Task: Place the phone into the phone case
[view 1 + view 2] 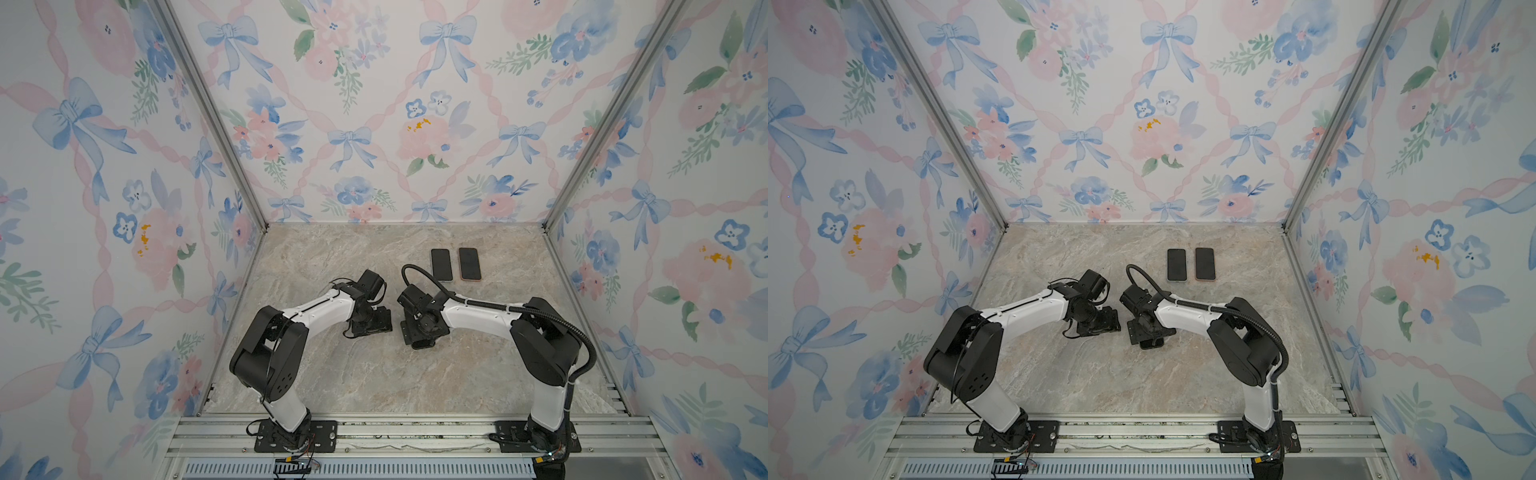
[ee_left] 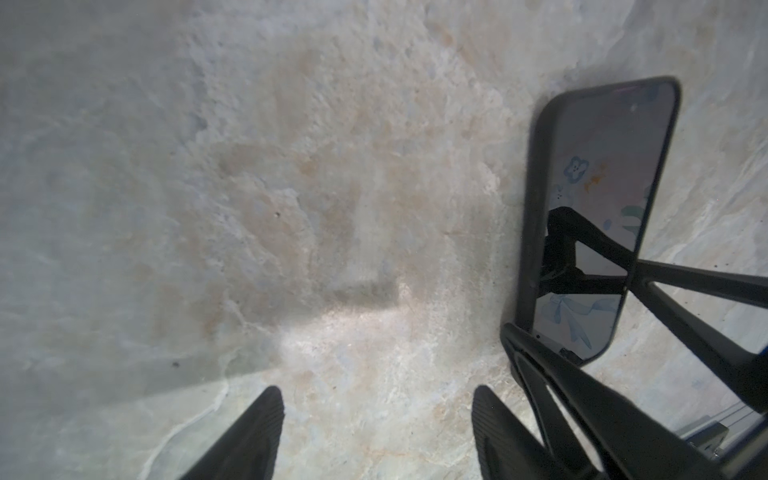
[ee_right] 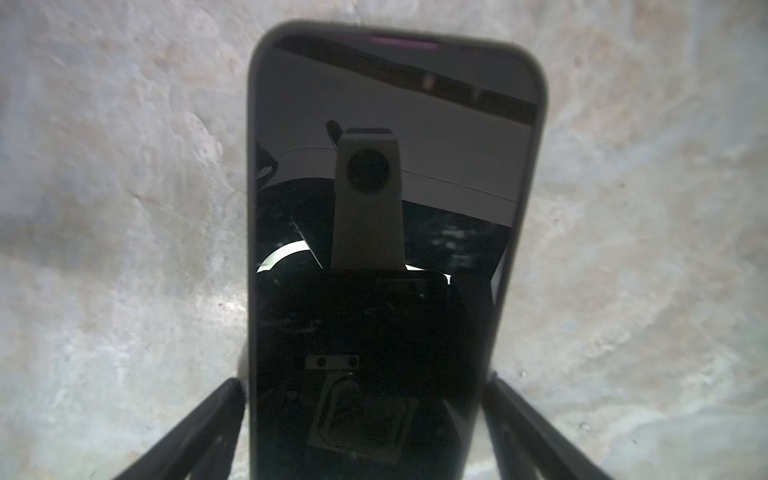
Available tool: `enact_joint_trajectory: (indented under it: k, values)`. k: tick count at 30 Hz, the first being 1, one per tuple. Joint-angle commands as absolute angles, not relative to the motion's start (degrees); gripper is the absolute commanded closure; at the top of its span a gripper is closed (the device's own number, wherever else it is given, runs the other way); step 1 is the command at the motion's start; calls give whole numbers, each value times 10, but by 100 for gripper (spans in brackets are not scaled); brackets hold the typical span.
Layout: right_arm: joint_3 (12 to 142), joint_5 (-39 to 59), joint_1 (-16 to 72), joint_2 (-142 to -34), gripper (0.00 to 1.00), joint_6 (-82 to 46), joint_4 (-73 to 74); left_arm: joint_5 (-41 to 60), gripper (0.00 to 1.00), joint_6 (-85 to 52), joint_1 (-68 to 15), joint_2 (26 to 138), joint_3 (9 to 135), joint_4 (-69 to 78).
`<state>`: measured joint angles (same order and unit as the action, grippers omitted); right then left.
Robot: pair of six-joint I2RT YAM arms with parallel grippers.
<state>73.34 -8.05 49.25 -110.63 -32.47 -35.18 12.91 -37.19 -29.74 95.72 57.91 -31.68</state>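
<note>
Only partly seen, the phone [image 3: 374, 249] lies inside the spread right hand [image 3: 365, 382]; left hand [image 2: 377, 392] spread too.

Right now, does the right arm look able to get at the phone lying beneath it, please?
Probably yes: the right claw is open, straddling the phone on the table, and the left claw stands clear.

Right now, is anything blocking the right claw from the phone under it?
Nothing visible does. The right gripper hangs open directly over the phone, one finger on each side, with nothing lying between them.
</note>
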Motion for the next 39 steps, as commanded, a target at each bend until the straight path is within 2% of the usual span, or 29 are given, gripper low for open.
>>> enact_joint_trajectory:
  k: [1,5,10,17,28,39]
  values:
    - [754,-93,500,-1130,18,-336,-394,146,26,-356,-285,948,569,-304]
    - [777,-104,500,-1142,28,-342,-414,149,26,-352,-277,948,572,-302]
    - [825,-116,490,-1147,34,-342,-444,156,27,-348,-268,952,589,-299]
    - [972,-125,434,-1200,36,-309,-488,177,28,-344,-253,975,621,-287]
    - [1268,-123,359,-1382,38,-306,-548,201,33,-344,-229,1023,638,-272]
    - [1415,-126,342,-1484,38,-285,-588,205,33,-341,-222,1023,618,-259]
